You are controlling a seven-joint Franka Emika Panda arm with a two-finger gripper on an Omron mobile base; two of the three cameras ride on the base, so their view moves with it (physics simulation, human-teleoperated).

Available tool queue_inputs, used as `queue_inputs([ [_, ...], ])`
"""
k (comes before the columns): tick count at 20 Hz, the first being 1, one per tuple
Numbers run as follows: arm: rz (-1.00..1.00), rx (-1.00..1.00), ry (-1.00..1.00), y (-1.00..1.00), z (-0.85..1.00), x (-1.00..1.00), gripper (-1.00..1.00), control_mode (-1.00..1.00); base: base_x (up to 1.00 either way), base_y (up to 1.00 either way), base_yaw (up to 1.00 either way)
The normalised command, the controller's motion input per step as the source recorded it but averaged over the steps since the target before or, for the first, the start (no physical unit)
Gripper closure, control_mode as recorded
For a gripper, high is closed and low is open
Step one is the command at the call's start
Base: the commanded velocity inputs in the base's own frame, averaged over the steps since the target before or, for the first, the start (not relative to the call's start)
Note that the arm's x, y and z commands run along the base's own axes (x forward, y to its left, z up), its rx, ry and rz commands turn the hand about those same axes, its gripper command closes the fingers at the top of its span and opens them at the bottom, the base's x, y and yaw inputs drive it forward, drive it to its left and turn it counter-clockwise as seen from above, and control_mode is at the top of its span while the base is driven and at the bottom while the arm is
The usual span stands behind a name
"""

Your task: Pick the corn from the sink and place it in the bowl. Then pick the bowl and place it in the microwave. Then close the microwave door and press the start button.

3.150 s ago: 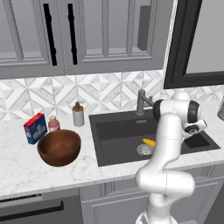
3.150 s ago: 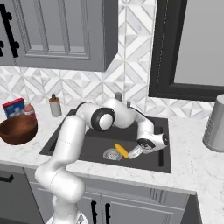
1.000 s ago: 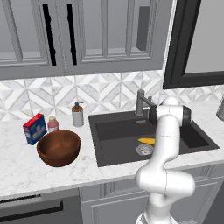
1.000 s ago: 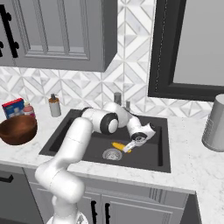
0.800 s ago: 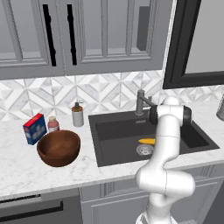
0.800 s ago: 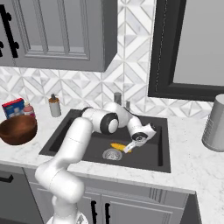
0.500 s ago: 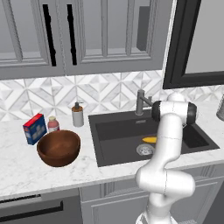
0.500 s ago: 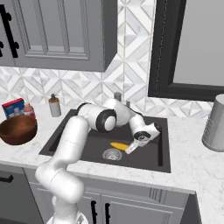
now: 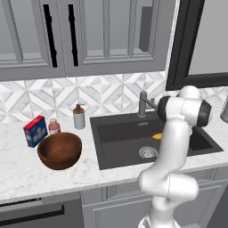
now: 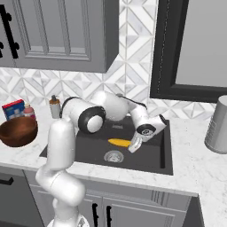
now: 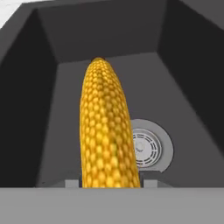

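The fingers (image 10: pixel 133 146) pinch one end of the small yellow tapered corn cob (image 10: pixel 119 142) — its long axis runs straight away from them toward 12 o'clock in the hand view. It hangs low inside the dark rectangular sink (image 10: pixel 153 160) (steel drain (image 11: pixel 150 148) at 3 o'clock). The reddish-brown wooden bowl (image 9: pixel 59 150) waits on the worktop (image 9: pixel 26 173), well apart.

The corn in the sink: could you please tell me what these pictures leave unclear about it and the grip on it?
- Corn, left base view: mostly hidden behind the arm.
- Gripper, right base view: fingertips too small to judge whether they clamp the cob or merely meet it.
- Corn's near end, hand view: cut off at the bottom, so contact with the pads is unseen.
- Sink floor under the cob: hidden; resting or lifted is unclear.
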Motion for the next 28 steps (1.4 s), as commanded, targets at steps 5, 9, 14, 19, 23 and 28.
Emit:
queue_inputs([
  [5, 0.09, 0.0, -0.07, 0.28, 0.94, -0.98, 1.0, -1.0, 0.0, 0.0, 0.0],
  [9, -0.01, 0.0, 0.0, 0.86, 0.68, -0.97, 1.0, -1.0, 0.0, 0.0, 0.0],
  [14, -0.09, 0.0, 0.0, 1.0, 0.32, -0.97, 1.0, -1.0, 0.0, 0.0, 0.0],
  [19, -0.11, 0.0, 0.0, 1.0, 0.66, -0.44, 1.0, -1.0, 0.0, 0.0, 0.0],
  [23, -0.07, 0.0, 0.0, 1.0, 0.88, -0.01, 1.0, -1.0, 0.0, 0.0, 0.0],
  [28, -0.01, -0.01, 0.01, 1.0, 0.68, 0.0, 1.0, -1.0, 0.0, 0.0, 0.0],
])
